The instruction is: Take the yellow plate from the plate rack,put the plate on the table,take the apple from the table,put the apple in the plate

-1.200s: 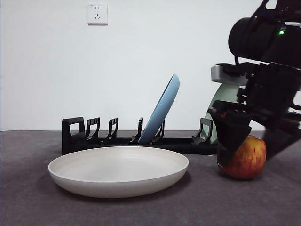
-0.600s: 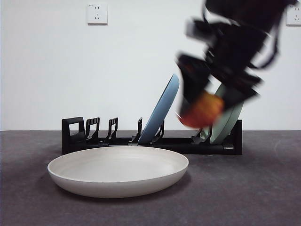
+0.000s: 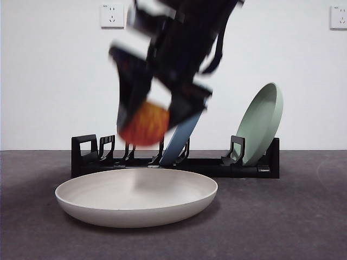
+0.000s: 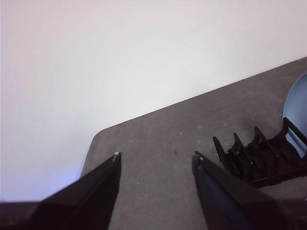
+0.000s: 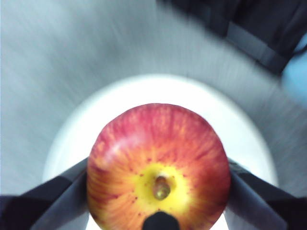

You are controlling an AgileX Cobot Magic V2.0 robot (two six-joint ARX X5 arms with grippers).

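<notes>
The right claw [image 3: 149, 122] is clenched on the round red, yellow-streaked apple [image 5: 159, 166], holding it in the air above the wide cream-yellow plate [image 3: 136, 196] on the dark grey bench [image 3: 282, 222]. The left claw [image 4: 156, 165] hangs released high above the bench.

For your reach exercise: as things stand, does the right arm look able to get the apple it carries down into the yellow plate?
Probably yes. The right pincer, shut on the apple, hangs above the yellow plate, whose bowl lies open with nothing in it. The plate rack stands behind, apart from the path down.
</notes>
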